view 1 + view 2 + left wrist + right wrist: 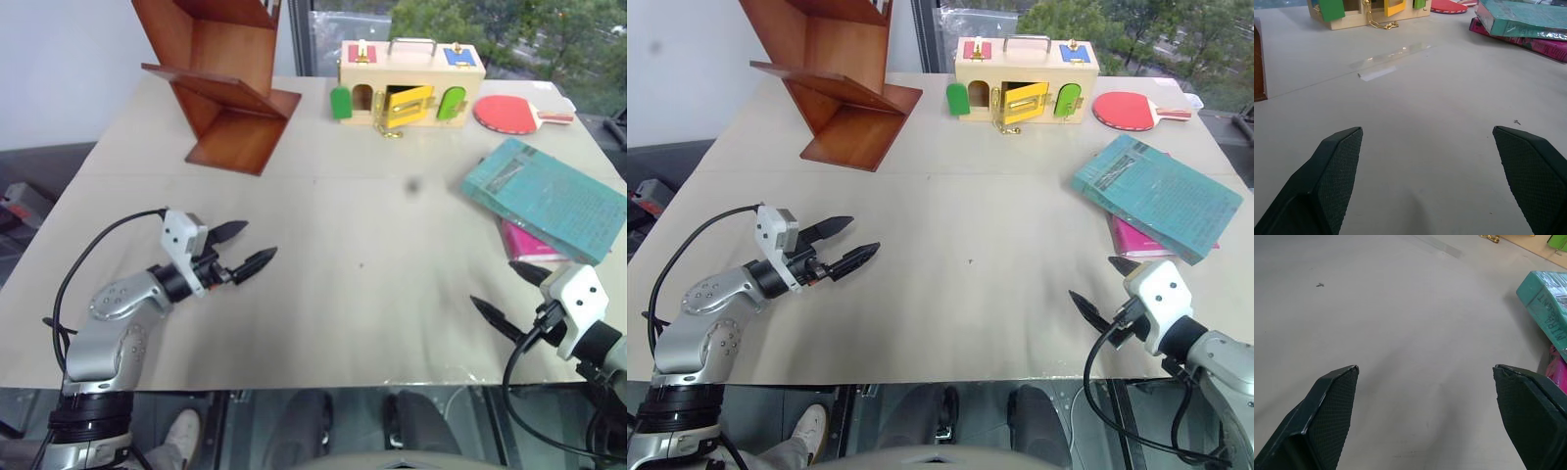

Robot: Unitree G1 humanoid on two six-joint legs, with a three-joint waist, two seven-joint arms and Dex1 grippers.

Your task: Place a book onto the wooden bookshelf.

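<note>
Right now the book (545,199), big and teal-green with dark letters on its cover, lies flat on the worktop (333,274) on the robot's right side. It rests on top of a thinner pink book (530,244), which peeks out from under its near edge. Nothing is holding the book.

Near it, at the front right of the worktop, is the right gripper (509,298). Its two black fingers (1327,416) are spread wide apart and hold nothing. The right wrist view shows bare worktop between them, with the corner of the teal book and a bit of the pink one off to one side. One finger tip comes close to the pink book, but I cannot tell if it touches.

Over on the robot's left, the left gripper (241,249) hangs above the worktop, well apart from the books. Its fingers (1332,176) are also wide open and empty, pointing across toward the middle.

Far back on the left stands the wooden bookshelf (223,83), made of reddish-brown slanted boards. Beside it, at the back, sits a pale wooden box (409,80) with little coloured doors and a handle on top. Next to the box lies a red ping-pong paddle (509,114).
</note>
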